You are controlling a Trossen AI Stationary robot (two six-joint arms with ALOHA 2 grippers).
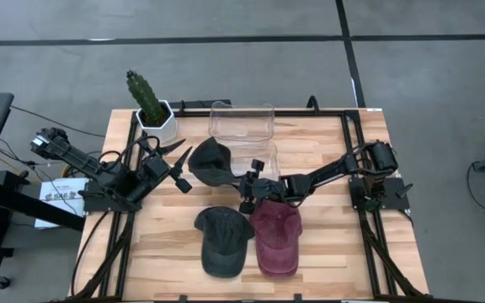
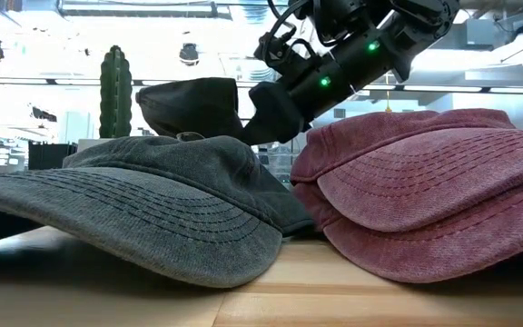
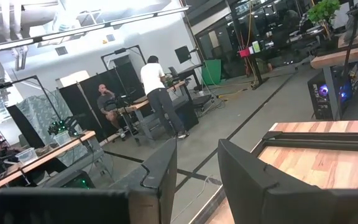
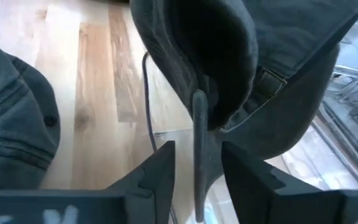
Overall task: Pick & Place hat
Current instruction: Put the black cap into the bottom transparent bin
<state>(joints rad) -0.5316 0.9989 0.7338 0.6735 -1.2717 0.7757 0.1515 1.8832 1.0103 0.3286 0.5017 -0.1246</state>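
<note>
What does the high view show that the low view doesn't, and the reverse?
High only: left hand parked near the cactus, table edges.
Low only: the caps' brim stitching, room lights behind.
Both: cactus, grey cap, maroon cap, black cap with the right hand open at it.

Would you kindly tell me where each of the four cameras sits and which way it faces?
High view: overhead, straight down on table, both arms.
Low view: table height, level past grey cap and maroon cap; right arm above.
Left wrist: outward to the room, own fingers.
Right wrist: down at black cap between its fingers.
Shared: black cap and grey cap appear in high, low and right wrist.
</note>
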